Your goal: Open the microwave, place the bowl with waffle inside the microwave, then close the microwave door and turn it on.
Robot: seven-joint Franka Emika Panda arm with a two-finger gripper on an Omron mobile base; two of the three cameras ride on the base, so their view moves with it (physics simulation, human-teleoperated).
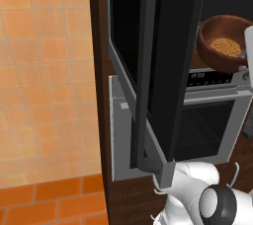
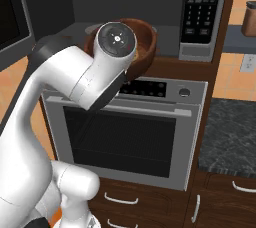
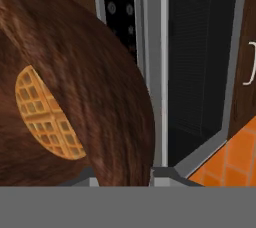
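Bowl [image 2: 145,47] mostly hidden behind arm [image 2: 90,79]; microwave door [image 1: 168,61] cut off at top edge — waffle [image 3: 45,117] partly hidden.

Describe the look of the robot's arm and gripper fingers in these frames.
The arm is glossy white with rounded, tubular links. A dark grey round cap with a small ring of dots sits on one joint, and a dark band shows behind it. The fingertips are small, dark grey and angular.

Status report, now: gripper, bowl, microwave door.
Gripper shut on the small brown wooden bowl with golden grid waffle, carried at the cavity mouth. Wide black-glass microwave door swung open. Grey oven below, shut; nothing blocking.
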